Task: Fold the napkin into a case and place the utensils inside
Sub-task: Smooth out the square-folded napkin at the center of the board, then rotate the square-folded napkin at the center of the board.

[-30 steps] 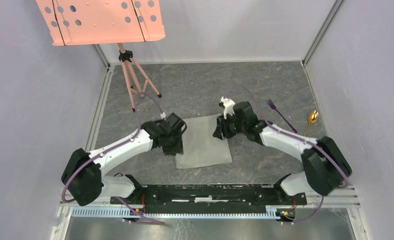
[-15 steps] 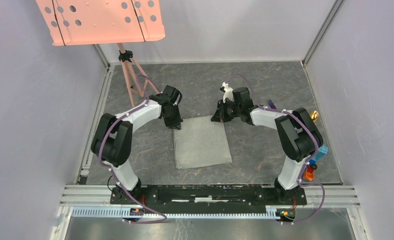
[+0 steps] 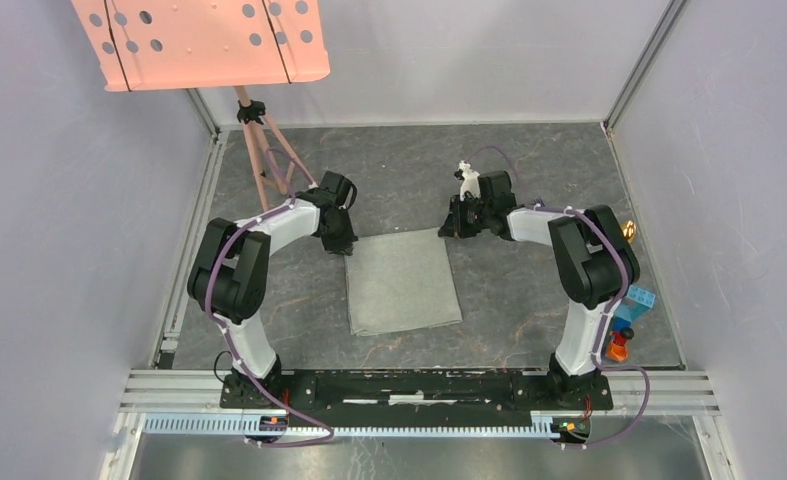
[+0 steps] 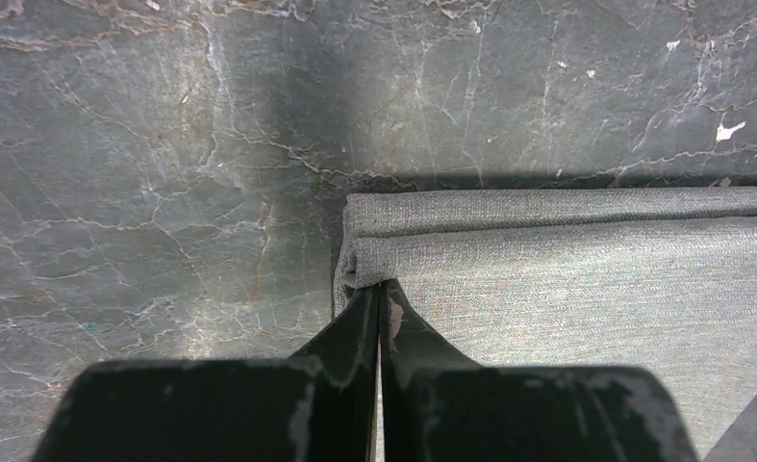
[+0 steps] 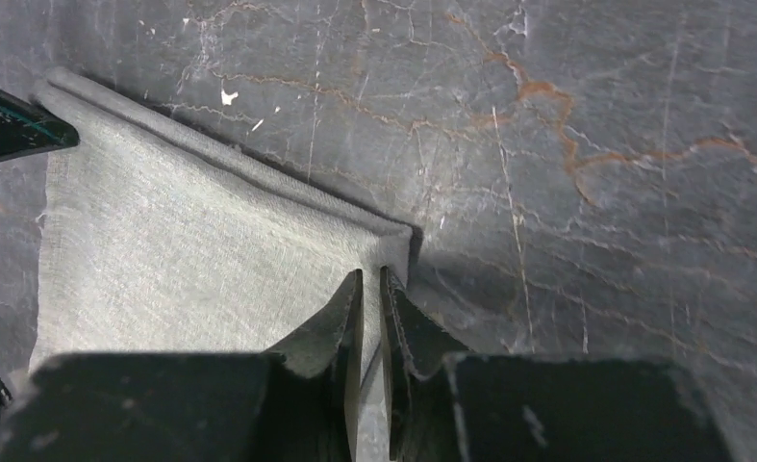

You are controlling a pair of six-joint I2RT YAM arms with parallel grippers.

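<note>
The grey napkin [image 3: 404, 282] lies folded flat on the table, a doubled edge along its far side [image 4: 547, 207]. My left gripper [image 3: 342, 240] is shut on the napkin's far left corner [image 4: 365, 260], and the cloth bunches at its fingertips. My right gripper [image 3: 456, 226] hovers at the far right corner [image 5: 384, 241]. Its jaws stand a narrow gap apart, and the cloth edge shows flat beneath the gap. The spoon's gold bowl [image 3: 628, 230] peeks out behind the right arm. The fork is mostly hidden by that arm. No case shape shows.
A salmon-pink perforated panel [image 3: 204, 40] on a tripod [image 3: 264, 160] stands at the back left. Colourful toy blocks [image 3: 629, 312] lie by the right arm's elbow. Grey walls close in the dark stone table [image 3: 399, 160].
Both grippers moved from the napkin's sides to its far corners, laying a fold along the far edge. The right gripper then shifted a little right and back.
</note>
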